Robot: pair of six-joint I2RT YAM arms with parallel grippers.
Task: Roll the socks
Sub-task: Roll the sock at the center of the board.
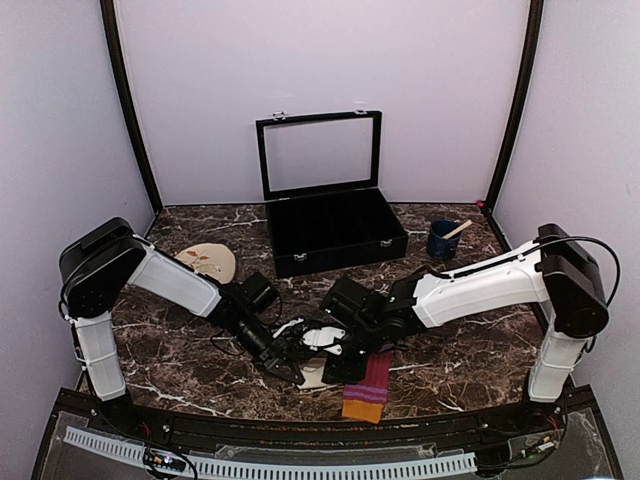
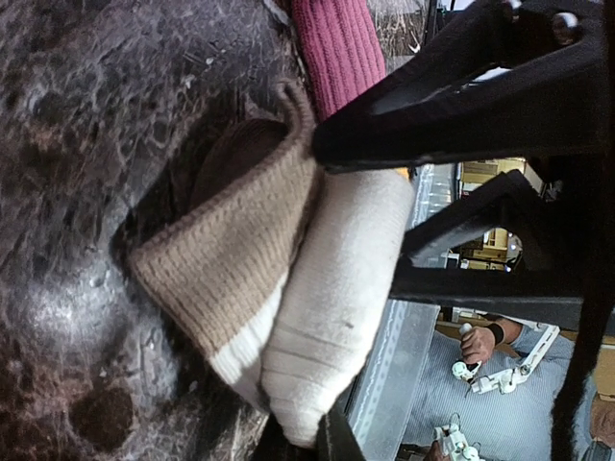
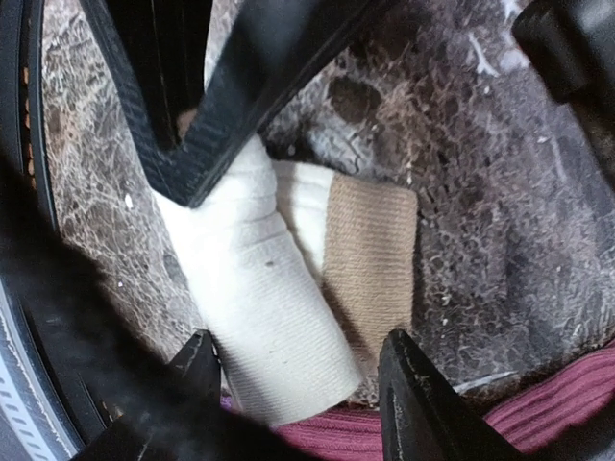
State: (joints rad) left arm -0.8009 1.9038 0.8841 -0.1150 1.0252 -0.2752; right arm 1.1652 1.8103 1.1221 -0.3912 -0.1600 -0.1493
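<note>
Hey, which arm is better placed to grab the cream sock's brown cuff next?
Probably right: the right claw is open, straddling the cream sock and its brown cuff, while the left claw is shut on that sock.

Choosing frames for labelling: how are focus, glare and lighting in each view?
Top external: even light, sharp, mild sheen on the marble table. Left wrist: cream sock crisp, marble glare at left. Right wrist: right tool dark, blurred; sock sharp.

Cream sock (image 2: pixel 332 288): fine knit cloth, matt, soft. Its brown band is a coarser ribbed knit. Magenta sock (image 2: pixel 338 48): ribbed knit, matt. Table (image 1: pixel 470 350): dark marble-look top, white-veined, smooth, slightly glossy. Box (image 1: pixel 340 258): black, matt.
</note>
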